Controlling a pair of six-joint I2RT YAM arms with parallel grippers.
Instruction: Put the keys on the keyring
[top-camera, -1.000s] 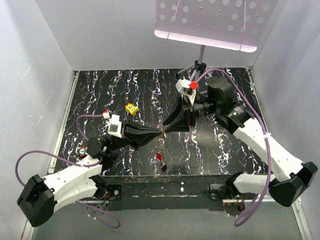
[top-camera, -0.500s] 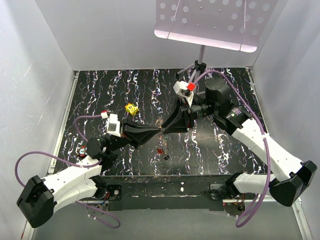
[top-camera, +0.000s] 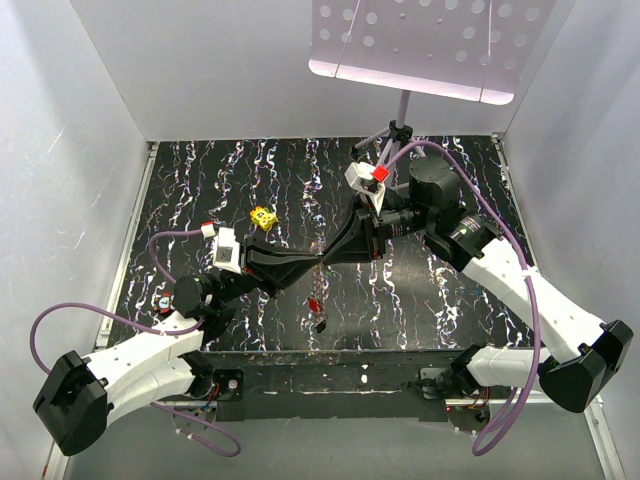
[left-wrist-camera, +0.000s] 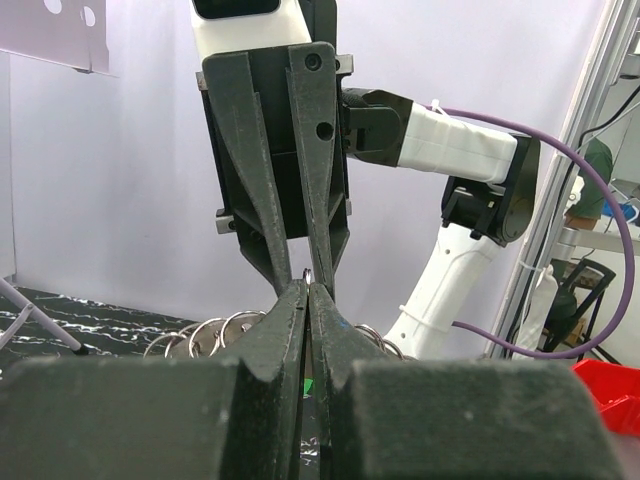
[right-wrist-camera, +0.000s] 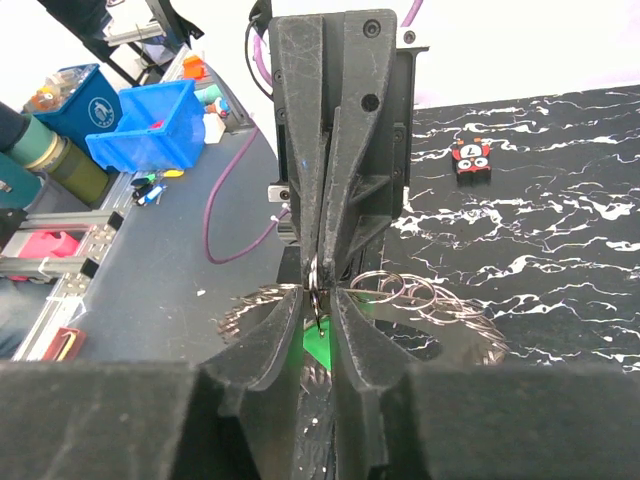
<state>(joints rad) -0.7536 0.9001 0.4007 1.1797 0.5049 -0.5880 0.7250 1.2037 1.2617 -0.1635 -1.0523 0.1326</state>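
Overhead view of a dark, white-veined counter inside white walls. Near the middle, well above the surface, left gripper and right gripper tip to tip, reaching in from opposite sides.

Left gripper pinched fully shut, no gap between its fingers, with the keyring, a thin silvery loop, caught at the very tips. Right gripper narrow, a slim gap between its fingers, framing a thin metal piece hanging from the keyring; cannot tell whether touching it.

Below the meeting point, the keys dangling in a short bunch, red head uppermost, a darker one beneath, close to the counter's near edge. From the right wrist view, a green key head low between the fingers.

Behind the grippers, a cluster of silver rings hanging close to the fingertips. Farther back and to the left, a yellow block with dark spots, well apart from both grippers. At the far edge, a grey tripod stand under a pale perforated panel.
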